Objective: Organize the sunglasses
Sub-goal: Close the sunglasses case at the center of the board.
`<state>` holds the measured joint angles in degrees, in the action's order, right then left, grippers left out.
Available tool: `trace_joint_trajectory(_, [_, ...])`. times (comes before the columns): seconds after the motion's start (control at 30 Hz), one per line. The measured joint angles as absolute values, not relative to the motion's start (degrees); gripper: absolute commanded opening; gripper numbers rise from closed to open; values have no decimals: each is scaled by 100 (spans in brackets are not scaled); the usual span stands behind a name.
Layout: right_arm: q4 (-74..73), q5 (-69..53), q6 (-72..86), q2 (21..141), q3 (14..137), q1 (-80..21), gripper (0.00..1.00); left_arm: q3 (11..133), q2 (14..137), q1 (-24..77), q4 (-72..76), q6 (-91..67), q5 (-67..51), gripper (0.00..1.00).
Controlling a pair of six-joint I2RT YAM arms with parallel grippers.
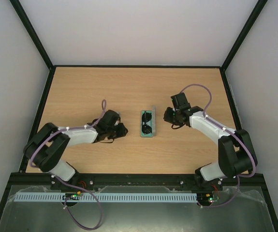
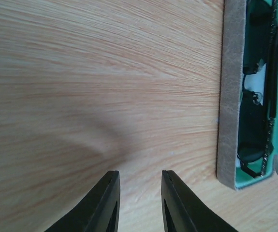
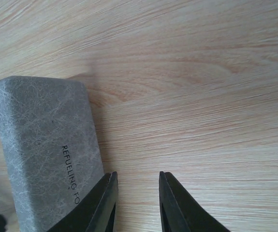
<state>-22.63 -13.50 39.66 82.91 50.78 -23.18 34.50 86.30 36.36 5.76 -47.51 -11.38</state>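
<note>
The sunglasses (image 1: 146,122) lie folded inside the open grey case (image 1: 147,136) with green lining at the table's middle. In the left wrist view the thin black frame (image 2: 255,96) shows inside the case (image 2: 228,106) at the right edge. My left gripper (image 1: 124,129) is open and empty just left of the case, low over the wood; its jaws (image 2: 139,176) stand apart. My right gripper (image 1: 168,116) is open and empty just right of the case. In the right wrist view the case's grey outer face (image 3: 47,140) with printed lettering stands beside my left finger (image 3: 105,198).
The wooden table (image 1: 80,92) is bounded by a black frame and white walls. A perforated grey rail (image 1: 105,197) runs along the near edge by the arm bases.
</note>
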Motion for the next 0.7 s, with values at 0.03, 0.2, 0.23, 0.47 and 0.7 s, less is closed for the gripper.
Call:
trace_joint_trajectory(0.03, [-2206,-1400,3946,8291,5033,-2296,24,3535,8812,3667,642,-4751,-1131,25])
trace_joint_trajectory(0.2, [-1678,-1898,3903,8294,4851,-2261,18,3846,9435,3732,1055,-4772,-1164,21])
trace_joint_trajectory(0.23, [-1557,-2023,3905,8294,4823,-2261,16,3946,9561,3758,1129,-4775,-1181,20])
trace_joint_trajectory(0.47, [-954,-2589,3942,8547,4803,-2335,12,4654,10499,3931,1809,-4825,-1363,18])
trace_joint_trajectory(0.7, [-504,-2565,4066,9021,4853,-2790,11,4928,10927,3966,2261,-4871,-1441,15])
